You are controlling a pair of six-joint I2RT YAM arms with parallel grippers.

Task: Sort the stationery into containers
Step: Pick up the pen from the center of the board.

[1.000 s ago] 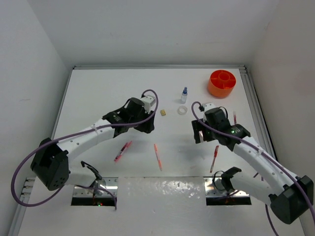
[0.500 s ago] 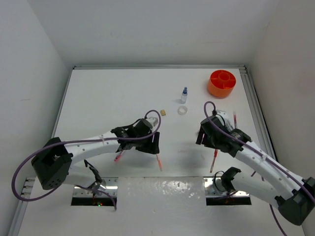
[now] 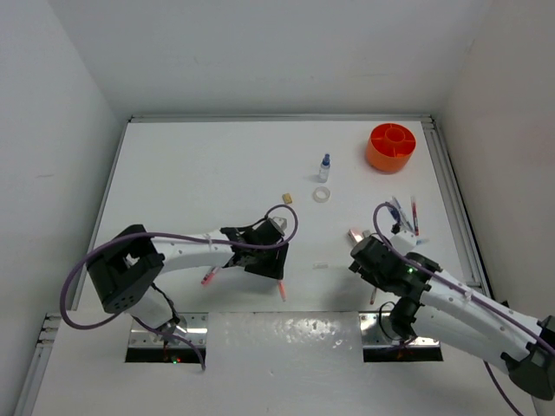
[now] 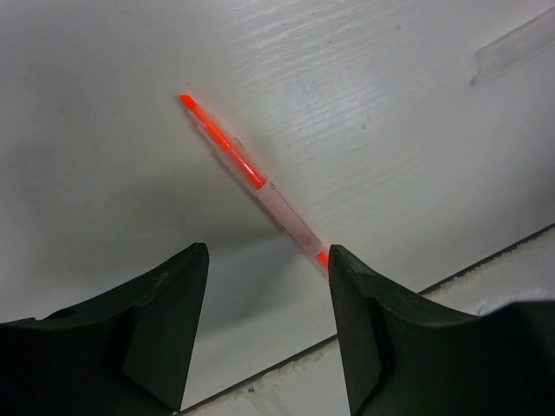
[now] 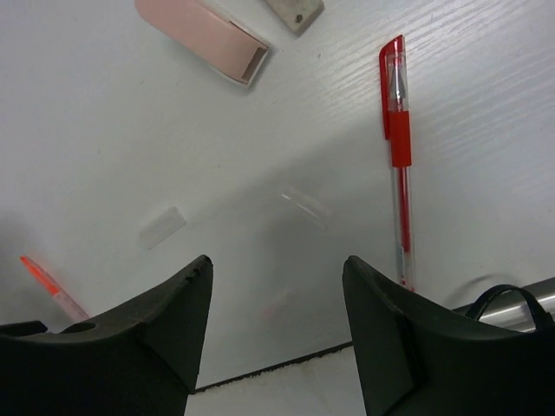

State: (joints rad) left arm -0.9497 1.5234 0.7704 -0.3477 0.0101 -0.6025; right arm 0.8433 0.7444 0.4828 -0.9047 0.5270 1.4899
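Note:
My left gripper [image 3: 262,260] [image 4: 266,256] hangs open low over an orange-red pen [image 4: 251,178] [image 3: 280,289]. The pen's near end lies by the right fingertip, and nothing is gripped. My right gripper [image 3: 366,258] [image 5: 277,264] is open too, with only bare table between its fingers. A red pen [image 5: 399,173] lies just right of it and a pink eraser [image 5: 204,30] [image 3: 355,234] lies beyond. The orange tub [image 3: 390,146] stands at the far right. A small bottle [image 3: 324,166], a tape ring [image 3: 322,195] and a tan eraser [image 3: 286,198] lie mid-table.
A pink pen [image 3: 208,277] lies partly under the left arm. More pens [image 3: 408,212] lie near the right edge. The table's near edge and its metal slots [image 3: 165,334] sit close behind both grippers. White walls enclose the table.
Both arms drew back toward the near edge. The left gripper left the tan eraser and came down over the orange-red pen. The right gripper's jaws narrowed.

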